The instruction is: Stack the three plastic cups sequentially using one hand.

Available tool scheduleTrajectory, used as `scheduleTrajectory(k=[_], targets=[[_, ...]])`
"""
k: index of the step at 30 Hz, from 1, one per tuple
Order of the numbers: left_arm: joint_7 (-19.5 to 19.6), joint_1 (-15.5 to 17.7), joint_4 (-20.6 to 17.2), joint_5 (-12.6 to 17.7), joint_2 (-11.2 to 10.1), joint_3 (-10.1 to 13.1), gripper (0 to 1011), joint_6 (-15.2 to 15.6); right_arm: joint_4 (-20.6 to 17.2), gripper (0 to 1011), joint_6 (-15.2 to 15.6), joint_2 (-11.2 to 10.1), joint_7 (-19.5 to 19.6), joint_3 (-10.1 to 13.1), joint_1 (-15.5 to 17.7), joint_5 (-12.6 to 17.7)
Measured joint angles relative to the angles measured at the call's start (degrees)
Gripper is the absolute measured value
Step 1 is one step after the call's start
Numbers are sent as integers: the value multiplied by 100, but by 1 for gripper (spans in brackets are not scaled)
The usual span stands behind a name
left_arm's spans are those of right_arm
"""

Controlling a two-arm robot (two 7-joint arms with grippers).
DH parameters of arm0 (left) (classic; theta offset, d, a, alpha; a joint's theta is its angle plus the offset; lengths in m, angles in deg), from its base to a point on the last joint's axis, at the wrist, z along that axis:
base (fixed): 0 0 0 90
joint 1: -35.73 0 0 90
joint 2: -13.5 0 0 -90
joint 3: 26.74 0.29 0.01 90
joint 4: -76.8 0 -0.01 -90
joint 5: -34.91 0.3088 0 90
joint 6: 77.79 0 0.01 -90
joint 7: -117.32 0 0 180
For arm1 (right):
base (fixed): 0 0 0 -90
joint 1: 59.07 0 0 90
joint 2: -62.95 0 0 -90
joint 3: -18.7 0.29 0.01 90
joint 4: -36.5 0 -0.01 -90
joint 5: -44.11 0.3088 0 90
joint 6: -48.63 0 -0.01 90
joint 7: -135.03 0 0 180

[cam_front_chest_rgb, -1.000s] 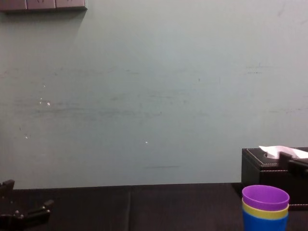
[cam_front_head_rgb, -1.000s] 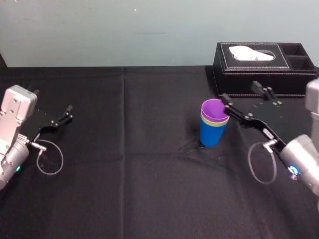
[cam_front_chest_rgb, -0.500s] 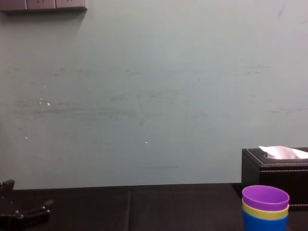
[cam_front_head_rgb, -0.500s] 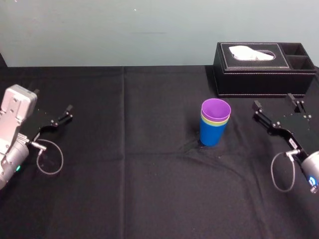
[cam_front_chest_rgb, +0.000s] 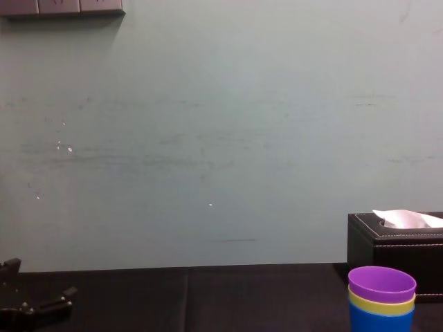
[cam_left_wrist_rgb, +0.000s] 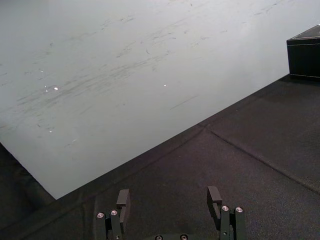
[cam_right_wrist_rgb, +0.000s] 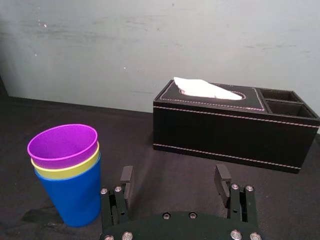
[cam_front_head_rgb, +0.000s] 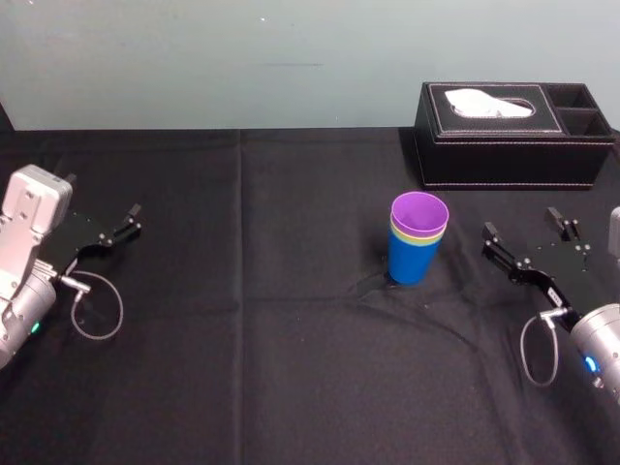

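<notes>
- black tissue box (cam_front_head_rgb: 513, 136) sits behind the cups, near the table's far right edge; white tissue (cam_front_head_rgb: 481, 102) pokes out of its slot.
- blue cup (cam_front_head_rgb: 411, 265) stands upright right of centre on the black table (cam_front_head_rgb: 242, 368), with the yellow-green cup (cam_front_head_rgb: 402, 234) nested in it and the purple cup (cam_front_head_rgb: 419, 210) nested on top.
- right gripper (cam_front_head_rgb: 521, 225) is near the stack's right side, not touching, fingers spread wide, empty.
- left gripper (cam_front_head_rgb: 126, 223) is at the far left, fingers wide, empty.
- cup stack between them.

Near the right end effector (cam_front_head_rgb: 520, 222), the purple cup (cam_right_wrist_rgb: 62, 142) and yellow-green cup (cam_right_wrist_rgb: 70, 170) sit inside the blue cup (cam_right_wrist_rgb: 70, 200), bodies hidden, rims showing.
</notes>
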Motion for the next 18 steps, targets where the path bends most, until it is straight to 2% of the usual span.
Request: scheduleTrajectory(k=[8, 18], targets=[[0, 0, 0, 0, 0, 0, 1011, 0, 101, 1003, -45, 51, -71, -79, -40, -201], [0, 0, 0, 0, 0, 0, 1012, 0, 94, 1003, -33, 49, -74, -65, -38, -172]])
